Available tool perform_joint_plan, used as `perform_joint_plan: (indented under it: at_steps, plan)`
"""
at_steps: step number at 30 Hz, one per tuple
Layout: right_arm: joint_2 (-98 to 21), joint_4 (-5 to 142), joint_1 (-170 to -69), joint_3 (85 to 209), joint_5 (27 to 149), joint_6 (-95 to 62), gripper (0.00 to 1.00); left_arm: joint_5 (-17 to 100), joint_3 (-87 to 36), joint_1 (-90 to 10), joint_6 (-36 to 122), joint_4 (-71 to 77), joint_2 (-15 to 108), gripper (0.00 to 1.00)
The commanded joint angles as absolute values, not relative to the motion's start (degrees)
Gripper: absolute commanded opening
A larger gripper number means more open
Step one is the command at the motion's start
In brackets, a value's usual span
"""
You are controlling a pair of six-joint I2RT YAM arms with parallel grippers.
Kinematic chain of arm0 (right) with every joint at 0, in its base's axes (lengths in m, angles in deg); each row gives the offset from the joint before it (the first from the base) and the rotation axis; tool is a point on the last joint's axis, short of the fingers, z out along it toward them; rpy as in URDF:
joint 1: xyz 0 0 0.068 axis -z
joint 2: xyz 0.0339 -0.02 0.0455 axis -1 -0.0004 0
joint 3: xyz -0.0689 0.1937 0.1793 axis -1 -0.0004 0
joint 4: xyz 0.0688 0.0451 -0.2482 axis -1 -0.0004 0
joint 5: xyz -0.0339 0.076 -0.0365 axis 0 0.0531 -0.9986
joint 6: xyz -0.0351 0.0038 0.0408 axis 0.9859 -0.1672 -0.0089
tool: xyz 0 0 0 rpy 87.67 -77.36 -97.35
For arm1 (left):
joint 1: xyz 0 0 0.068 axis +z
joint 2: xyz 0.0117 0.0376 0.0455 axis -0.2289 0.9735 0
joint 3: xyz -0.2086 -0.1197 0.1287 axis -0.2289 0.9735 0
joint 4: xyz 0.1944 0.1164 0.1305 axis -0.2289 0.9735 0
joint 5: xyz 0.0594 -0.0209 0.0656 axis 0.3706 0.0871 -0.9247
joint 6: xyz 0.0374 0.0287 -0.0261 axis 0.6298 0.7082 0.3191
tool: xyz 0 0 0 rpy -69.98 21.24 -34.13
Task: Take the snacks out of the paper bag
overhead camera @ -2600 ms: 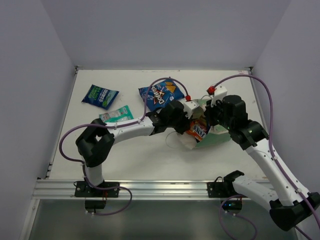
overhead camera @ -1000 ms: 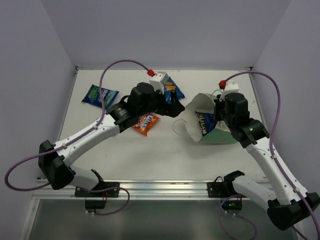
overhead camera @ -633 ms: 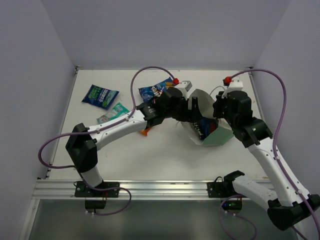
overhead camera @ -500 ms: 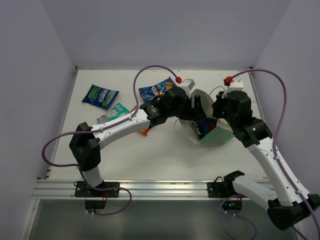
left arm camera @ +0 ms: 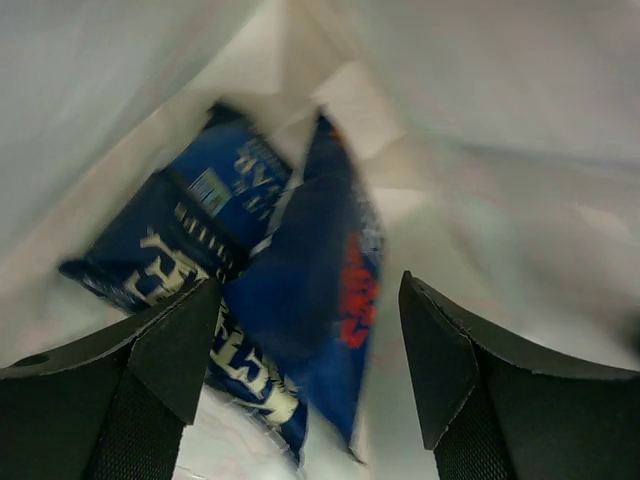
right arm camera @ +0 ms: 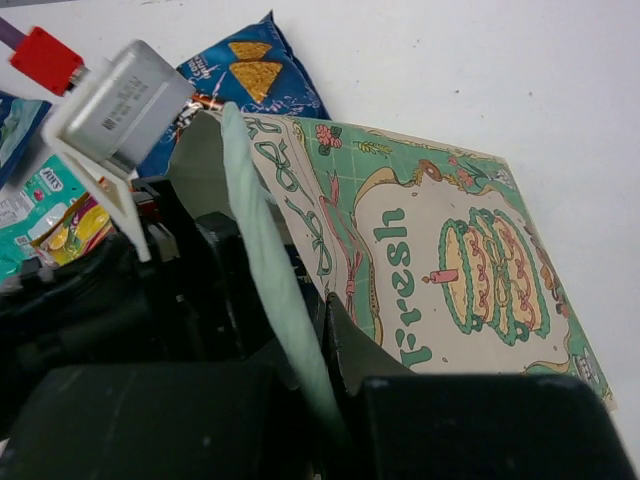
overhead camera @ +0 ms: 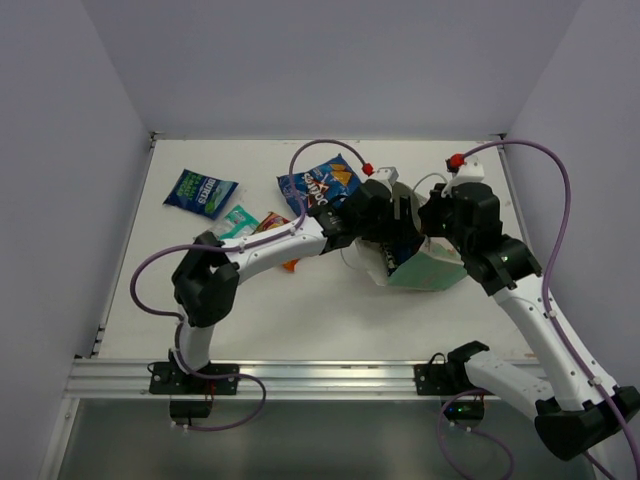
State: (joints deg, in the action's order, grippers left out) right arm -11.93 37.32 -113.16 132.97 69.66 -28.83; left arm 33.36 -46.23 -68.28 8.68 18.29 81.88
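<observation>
Evenly, softly lit from overhead across the white flat tabletop (overhead camera: pixel 300 320), with faint shadows. Dimmer and motion-blurred inside the pale mint-green paper bag (left arm camera: pixel 500 120), smearing the dark blue glossy snack packets (left arm camera: pixel 290 290). Sharp in the right wrist view, soft along its dark bottom edge.

The left arm (overhead camera: pixel 270 250) stretched far rightward, left pincer (left arm camera: pixel 310 330) spread wide. The right arm (overhead camera: pixel 527 303) bent at the elbow, right pincer (right arm camera: pixel 345 388) pinched on the paper bag (right arm camera: pixel 450 260).

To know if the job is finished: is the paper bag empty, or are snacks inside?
Not empty. The left wrist view looks into the paper bag and shows two dark blue packets lying inside.
</observation>
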Motion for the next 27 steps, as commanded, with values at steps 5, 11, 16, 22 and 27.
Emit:
perform_joint_plan:
  at_steps: [5,11,16,22,27]
  plan:
    - [-11.2,40.1,-113.0,132.9,71.0,-29.8,0.0,28.9,-49.3,-68.6,8.0,19.2,83.9,0.8]
    - [-11.6,40.3,-113.1,133.1,71.9,-29.8,0.0,31.3,-51.1,-68.6,7.2,17.8,86.6,0.74]
    - [-11.8,40.9,-113.0,132.8,72.8,-30.4,0.0,32.4,-51.0,-68.7,6.3,15.4,87.5,0.24]
    - [-11.1,40.4,-113.0,131.6,68.8,-29.2,0.0,30.7,-50.6,-68.1,9.3,18.6,81.5,0.0]
    - [-11.1,38.8,-112.4,131.1,63.2,-28.8,0.0,29.3,-49.9,-65.0,15.2,24.0,69.4,0.0]
